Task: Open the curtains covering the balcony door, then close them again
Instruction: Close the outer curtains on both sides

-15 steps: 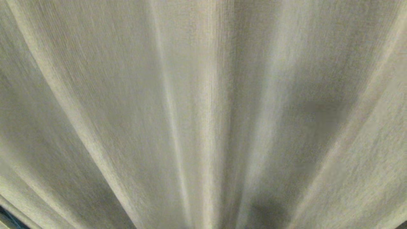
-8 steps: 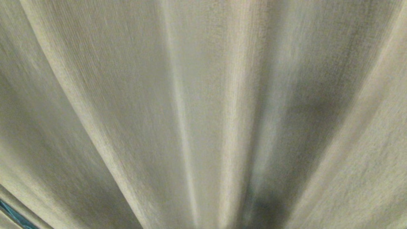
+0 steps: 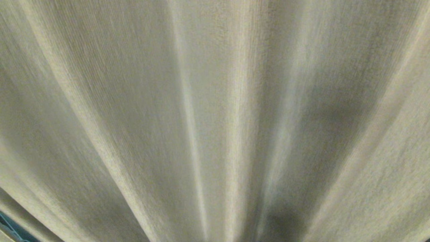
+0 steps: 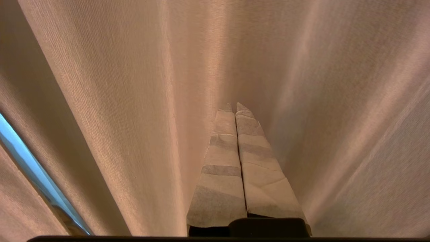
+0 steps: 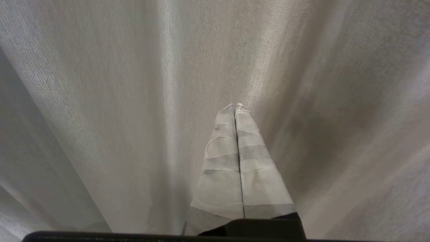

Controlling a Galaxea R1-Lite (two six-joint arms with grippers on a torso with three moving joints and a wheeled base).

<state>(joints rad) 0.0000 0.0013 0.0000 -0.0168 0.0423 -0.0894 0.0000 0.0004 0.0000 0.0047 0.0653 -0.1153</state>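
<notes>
Because the curtains [image 3: 215,111] hang right in front of the robot, their cream-beige woven pleats fill the whole head view, folds fanning out from the lower middle. They are drawn shut across nearly everything, so whatever lies behind is hidden. Only a thin bluish sliver [image 3: 10,225] shows past the cloth's edge at the lower left corner; what it belongs to cannot be told. The left tool [image 4: 234,107] points at the pleats, its two taped fingers pressed together with nothing between them, its tips close to the fabric. The right tool [image 5: 234,107] is likewise pressed together and empty, close to the cloth. Compared with a second ago, the folds sit slightly further right in the head view, and the lower-left sliver shows a little more.
</notes>
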